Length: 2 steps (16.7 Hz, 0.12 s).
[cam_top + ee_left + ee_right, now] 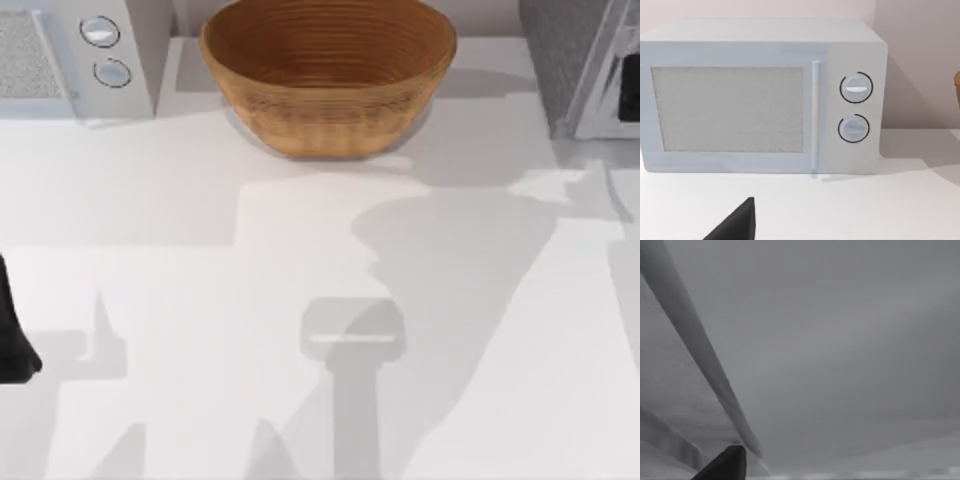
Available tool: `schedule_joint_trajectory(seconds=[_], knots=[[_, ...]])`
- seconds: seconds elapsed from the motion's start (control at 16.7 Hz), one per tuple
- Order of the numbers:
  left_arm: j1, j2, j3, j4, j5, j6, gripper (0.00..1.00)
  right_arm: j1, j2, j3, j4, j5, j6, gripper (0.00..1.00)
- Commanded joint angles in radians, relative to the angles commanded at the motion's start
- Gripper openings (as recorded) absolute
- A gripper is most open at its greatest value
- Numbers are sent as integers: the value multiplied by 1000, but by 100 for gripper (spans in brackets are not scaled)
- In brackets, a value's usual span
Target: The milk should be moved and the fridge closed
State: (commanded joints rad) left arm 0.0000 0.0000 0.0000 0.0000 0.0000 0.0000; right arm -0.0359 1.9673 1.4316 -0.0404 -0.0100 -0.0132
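The fridge stands at the table's far right corner, its dark speckled side facing the wicker bowl. A pale framed panel angles out beside that side. The milk is out of view. In the right wrist view, one dark fingertip of my right gripper sits close in front of grey fridge surfaces crossed by a slanted pale edge. My left arm stays at the table's left edge. One of its fingertips points toward the microwave.
A large wicker bowl sits at the back centre. A white microwave with two round knobs stands at the back left. Arm shadows lie across the white tabletop.
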Motion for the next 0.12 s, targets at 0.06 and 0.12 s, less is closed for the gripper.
schedule_joint_trajectory(seconds=[0.06, 0.12], knots=[[0, 0, 0, 0, 0, 0, 100, 0, 14, 15, -5, 0, 0, 100], [0, 0, 0, 0, 0, 0, 100, 0, 18, 20, -6, 0, 1, 100]])
